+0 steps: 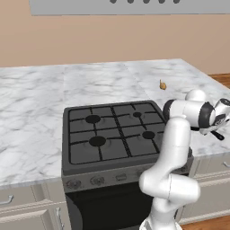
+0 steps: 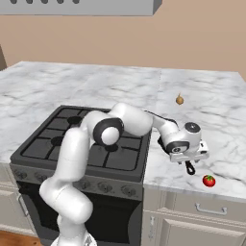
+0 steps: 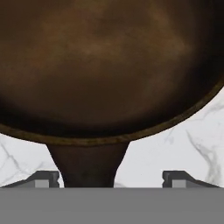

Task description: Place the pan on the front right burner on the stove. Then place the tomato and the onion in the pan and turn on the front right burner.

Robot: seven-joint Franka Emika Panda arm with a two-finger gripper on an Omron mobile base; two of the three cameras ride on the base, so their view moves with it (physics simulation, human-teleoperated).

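- Two dark fingertips [image 3: 43,178] of the gripper [image 3: 111,179] stand wide apart in the hand view, one on each side of the pan [image 3: 105,65] handle. The jaws are open and grip nothing; neither tip touches the handle.
- Pan position: it rests on the marble counter [image 2: 226,115] to the right of the stove [image 1: 112,134], directly beneath the hand. Its brown bowl lies ahead of the jaws, and the handle root runs back between them.
- Key relation: the handle's long axis points straight into the gap between the jaws and crosses the closing line at a right angle. The handle sits closer to the fingertip at the left of the hand view, so it is not centred.
- In the right base view, the black handle end [image 2: 190,168] projects just past the hand toward the counter's front edge.
- Judgement: the next move calls for closing on the handle near its root; the off-centre position could shift the pan as the jaws meet.
- The front right burner [image 1: 148,134] is bare. The tomato [image 2: 208,180] lies on the counter just beyond the handle end; the onion [image 2: 179,100] lies farther back.
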